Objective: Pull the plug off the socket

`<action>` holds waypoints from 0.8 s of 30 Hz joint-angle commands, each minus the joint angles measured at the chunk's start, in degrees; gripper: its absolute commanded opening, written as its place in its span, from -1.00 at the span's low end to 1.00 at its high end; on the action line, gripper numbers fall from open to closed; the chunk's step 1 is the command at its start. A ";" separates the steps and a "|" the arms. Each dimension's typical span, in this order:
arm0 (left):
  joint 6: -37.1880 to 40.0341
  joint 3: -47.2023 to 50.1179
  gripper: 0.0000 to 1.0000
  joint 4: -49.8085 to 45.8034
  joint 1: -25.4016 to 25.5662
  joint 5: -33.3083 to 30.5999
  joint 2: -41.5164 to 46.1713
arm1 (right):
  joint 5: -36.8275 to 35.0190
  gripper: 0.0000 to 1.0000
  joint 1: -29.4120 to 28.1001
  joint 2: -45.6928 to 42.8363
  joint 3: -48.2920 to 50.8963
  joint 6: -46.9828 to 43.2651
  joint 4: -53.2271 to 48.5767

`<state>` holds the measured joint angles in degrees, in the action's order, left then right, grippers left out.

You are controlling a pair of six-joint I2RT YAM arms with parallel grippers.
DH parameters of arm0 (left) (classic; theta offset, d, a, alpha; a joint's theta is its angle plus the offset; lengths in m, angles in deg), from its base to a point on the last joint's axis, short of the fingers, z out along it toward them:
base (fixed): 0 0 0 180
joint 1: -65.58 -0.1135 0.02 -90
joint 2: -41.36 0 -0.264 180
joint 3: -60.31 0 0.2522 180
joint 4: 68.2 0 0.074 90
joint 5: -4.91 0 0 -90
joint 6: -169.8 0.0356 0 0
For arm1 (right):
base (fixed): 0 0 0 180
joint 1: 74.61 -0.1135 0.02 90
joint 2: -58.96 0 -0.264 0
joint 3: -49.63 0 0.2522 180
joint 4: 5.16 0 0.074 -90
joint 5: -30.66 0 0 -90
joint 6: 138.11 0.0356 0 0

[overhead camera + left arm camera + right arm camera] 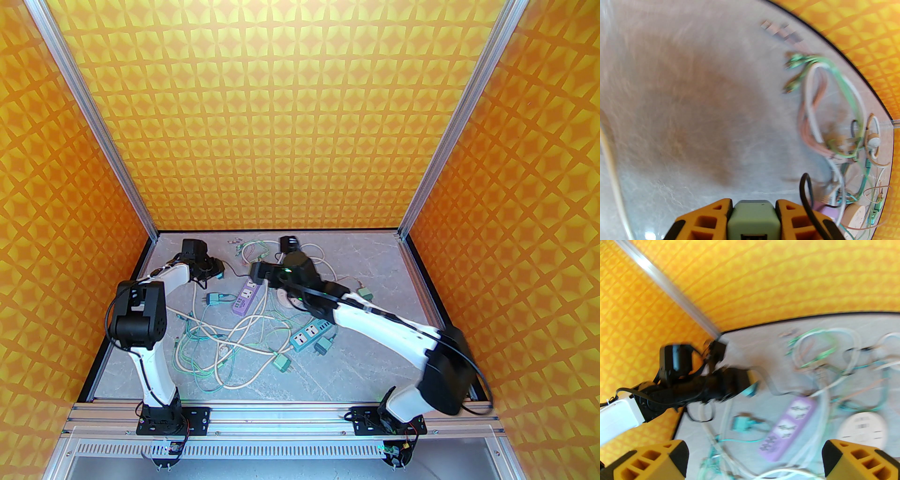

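Though the top view is cluttered, left gripper [213, 271] sits 10 o'clock of strip [247, 297]. Left wrist: clamped on plug [753, 220], probably unplugged. Right wrist: right gripper [754, 458] wide open, empty, over strip. Set plug down clear of cables [220, 340].

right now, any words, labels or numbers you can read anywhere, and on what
No text can be read.
purple strip: dark marks by its sockets, too blurred to read.
white disc: a dark printed patch, too blurred to read.
blue strip: marks too small to read.
plug in the left claw: no print on the face shown.
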<state>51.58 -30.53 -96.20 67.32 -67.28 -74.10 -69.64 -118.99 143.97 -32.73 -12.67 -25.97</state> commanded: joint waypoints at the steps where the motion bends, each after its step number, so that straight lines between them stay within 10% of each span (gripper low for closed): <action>1: -1.82 -1.17 -0.37 1.86 -0.24 3.72 -0.46 | -8.12 0.97 1.24 -4.39 3.77 -4.44 -4.91; 8: -3.30 1.12 0.99 1.37 -0.93 3.75 1.61 | -20.61 0.97 2.43 -12.55 10.09 -9.54 -6.46; 16: -3.67 8.50 0.98 1.56 -0.63 -1.26 14.78 | -36.53 0.97 3.76 -15.96 15.70 -18.36 -2.55; 24: 1.64 21.91 0.98 -1.28 -0.12 -24.42 39.31 | -45.48 0.97 7.52 -17.01 30.92 -38.62 23.00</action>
<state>50.11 -12.58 -95.39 67.04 -79.83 -39.72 -109.75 -113.20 128.30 -6.24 -41.15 -15.87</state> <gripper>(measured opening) 0.991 0.985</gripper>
